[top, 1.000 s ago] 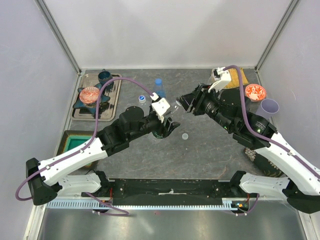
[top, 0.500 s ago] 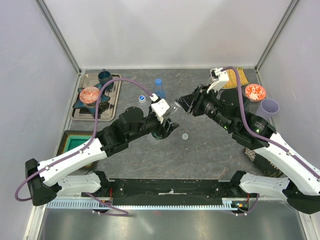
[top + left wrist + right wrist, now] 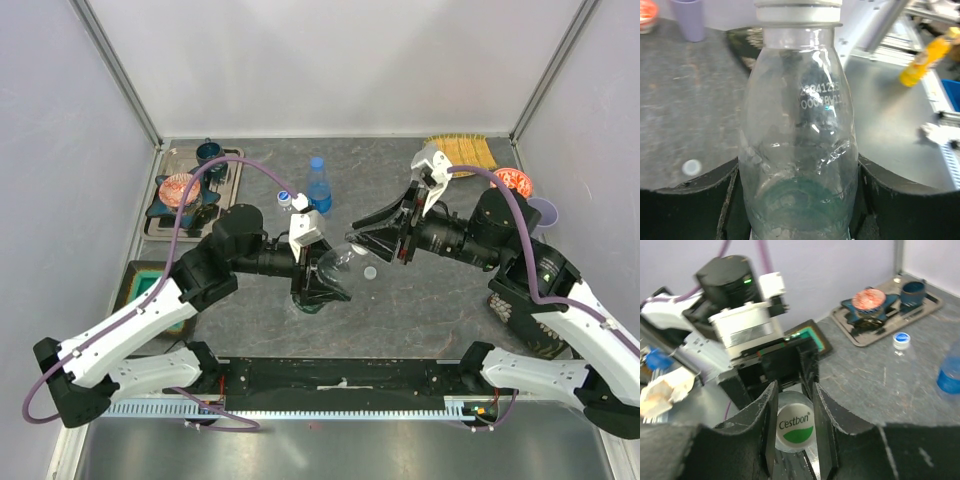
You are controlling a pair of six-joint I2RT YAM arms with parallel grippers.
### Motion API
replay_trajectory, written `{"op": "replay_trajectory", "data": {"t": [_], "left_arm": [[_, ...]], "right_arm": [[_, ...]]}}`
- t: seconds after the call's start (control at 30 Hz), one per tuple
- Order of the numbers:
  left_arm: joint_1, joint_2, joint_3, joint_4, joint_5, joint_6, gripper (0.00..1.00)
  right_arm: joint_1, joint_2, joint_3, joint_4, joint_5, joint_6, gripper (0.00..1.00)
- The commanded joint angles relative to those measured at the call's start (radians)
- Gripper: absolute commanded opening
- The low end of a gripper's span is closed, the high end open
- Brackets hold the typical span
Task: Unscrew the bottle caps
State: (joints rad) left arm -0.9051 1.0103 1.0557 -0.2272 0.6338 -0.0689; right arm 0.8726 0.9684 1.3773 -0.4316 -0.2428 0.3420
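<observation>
Clamping a clear bottle (image 3: 800, 125), the left fingers (image 3: 690, 205) hold it tilted over the tabletop (image 3: 420, 300). The right fingers (image 3: 765, 415) pinch its cap (image 3: 795, 427).

Well off to the left of the left claw (image 3: 333, 272) and farther back, a metal tray (image 3: 225, 186) carries a teal cup (image 3: 208, 152) and a red-patterned bowl (image 3: 176, 187) that sits on a dark star-shaped dish (image 3: 852, 305). A green-lined tray (image 3: 816, 339) lies left of that claw, nearer the table's front. Beyond and right of the right claw (image 3: 358, 238), well apart from it, are a yellow woven mat (image 3: 462, 152), a red bowl (image 3: 512, 180) and a lilac cup (image 3: 540, 210).
</observation>
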Motion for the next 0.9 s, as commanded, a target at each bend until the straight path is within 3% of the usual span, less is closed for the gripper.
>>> {"op": "replay_trajectory", "data": {"t": [0.0,0.2,0.3,0.33,0.37,0.4,0.5,0.6,0.67,0.87], "left_arm": [[0.064,-0.061,0.029,0.259,0.380,-0.181,0.29],[0.103,-0.047,-0.006,0.406,0.497,-0.308,0.25],[0.106,-0.027,-0.005,0.401,0.500,-0.315,0.25],[0.106,-0.024,-0.002,0.384,0.491,-0.298,0.25],[0.106,-0.019,0.004,0.364,0.459,-0.281,0.25],[0.106,-0.016,0.009,0.339,0.433,-0.261,0.26],[0.106,-0.012,0.032,0.234,0.299,-0.169,0.28],[0.100,0.008,0.062,0.089,0.134,-0.048,0.29],[0.083,0.033,0.087,0.010,0.003,0.000,0.29],[0.015,0.057,0.095,-0.026,-0.389,0.067,0.29]], "right_arm": [[0.000,-0.023,-0.007,-0.058,-0.223,-0.124,0.00],[0.000,-0.063,-0.038,-0.061,-0.285,-0.170,0.00],[0.000,-0.074,-0.026,-0.061,-0.198,-0.156,0.00],[0.000,-0.073,-0.017,-0.064,-0.094,-0.141,0.04],[0.000,-0.074,0.003,-0.065,-0.043,-0.121,0.17],[0.002,-0.076,0.014,-0.068,-0.005,-0.107,0.41],[0.000,-0.069,0.072,-0.067,0.144,-0.038,0.73],[0.000,-0.054,0.124,-0.065,0.221,0.035,0.83],[0.000,-0.040,0.147,-0.061,0.265,0.067,0.85],[0.000,-0.019,0.125,-0.050,0.373,0.202,0.86]]}}
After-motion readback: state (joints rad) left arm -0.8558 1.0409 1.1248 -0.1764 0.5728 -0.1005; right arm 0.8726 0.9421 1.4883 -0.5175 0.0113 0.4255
